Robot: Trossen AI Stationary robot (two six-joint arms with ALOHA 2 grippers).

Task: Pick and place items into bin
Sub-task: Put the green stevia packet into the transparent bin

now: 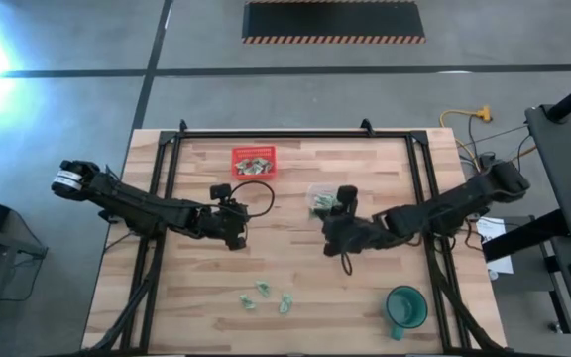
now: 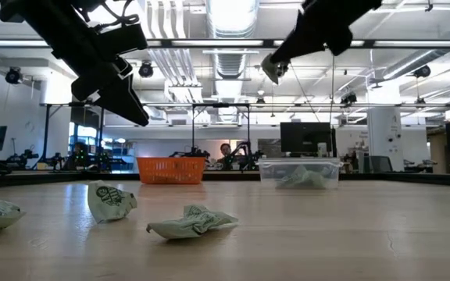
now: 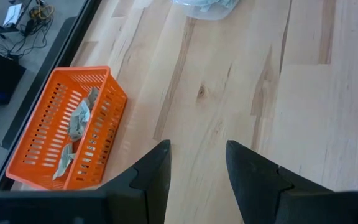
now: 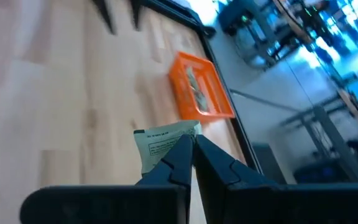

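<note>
High view: the right gripper (image 1: 337,201) is hovering beside a clear tub (image 1: 318,194), the left gripper (image 1: 224,190) waiting near the red bin (image 1: 253,162). Low view: loose items (image 2: 193,222) are lying on the table (image 2: 326,234). Left wrist view: fingers (image 3: 156,169) are standing apart, empty. Right wrist view: fingers (image 4: 213,163) are pinching one pale green item (image 4: 161,144).
</note>
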